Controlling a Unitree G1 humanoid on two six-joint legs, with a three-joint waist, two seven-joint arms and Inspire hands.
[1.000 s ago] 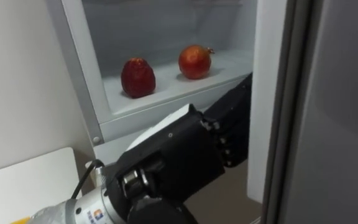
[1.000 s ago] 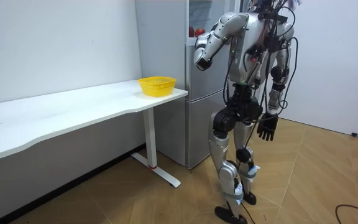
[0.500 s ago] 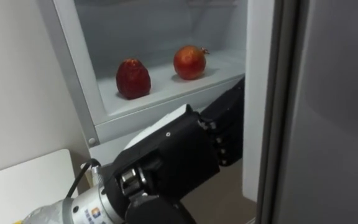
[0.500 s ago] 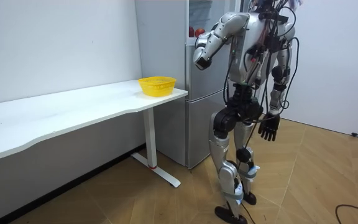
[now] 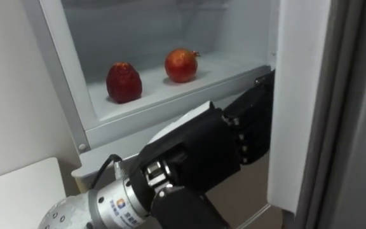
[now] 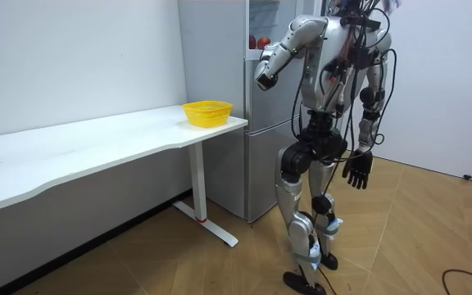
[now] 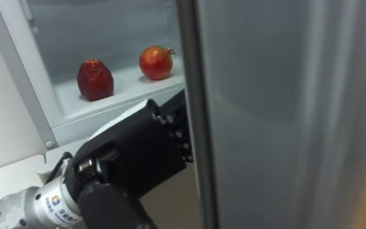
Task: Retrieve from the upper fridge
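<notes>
The upper fridge compartment stands open. On its white shelf point(image 5: 161, 94) lie a dark red fruit point(image 5: 123, 82) on the left and a rounder red-orange pomegranate point(image 5: 180, 65) on the right. My left hand point(image 5: 196, 152) is raised below and in front of the shelf, open, with its straight fingers point(image 5: 253, 124) reaching against the inner edge of the fridge door point(image 5: 304, 95). It holds nothing. In the room view my right hand point(image 6: 357, 170) hangs open at my side. I stand upright facing the fridge point(image 6: 260, 139).
The open door fills the right of both eye views and hides the compartment's right part. A white table point(image 6: 97, 143) runs along the wall at my left, its corner point(image 5: 18, 184) close to my arm. A yellow basket point(image 6: 206, 112) sits at its fridge end.
The door's edge now stands further right of the fruits, and my left hand has followed it to the right. The eye view has shifted a little. The right arm hangs as before.
</notes>
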